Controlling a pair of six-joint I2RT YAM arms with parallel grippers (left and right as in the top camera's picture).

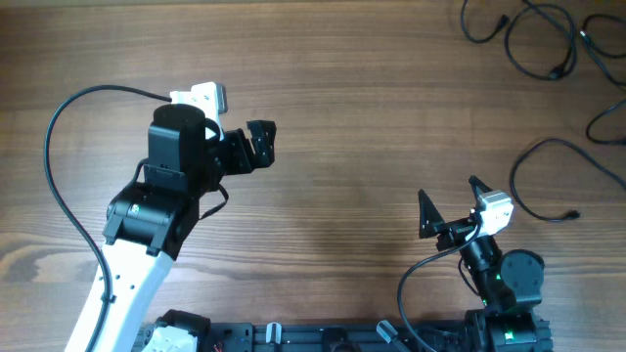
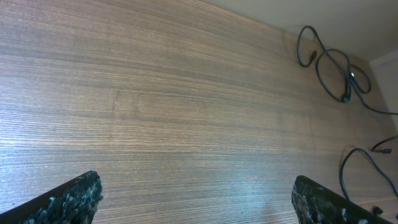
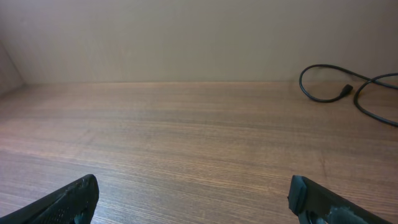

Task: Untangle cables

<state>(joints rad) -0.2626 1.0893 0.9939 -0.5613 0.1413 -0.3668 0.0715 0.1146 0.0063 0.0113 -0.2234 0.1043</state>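
The cables (image 1: pixel 536 41) lie as loose black loops at the table's far right corner, with small plugs at their ends. A separate strand (image 1: pixel 544 176) curves nearer the right arm and ends in a plug (image 1: pixel 573 215). In the left wrist view the cables (image 2: pixel 329 59) lie far off at the upper right. The right wrist view shows one looped cable (image 3: pixel 323 84) at its upper right. My left gripper (image 1: pixel 266 144) is open over bare wood left of centre. My right gripper (image 1: pixel 450 198) is open too, left of the near strand. Neither one touches a cable.
The wooden table (image 1: pixel 352 108) fills the view. A thick black wire (image 1: pixel 59 176) arcs from the left arm along the table's left side. The arm bases and a black rail (image 1: pixel 323 337) stand along the front edge. A pale wall (image 3: pixel 186 37) rises behind the table.
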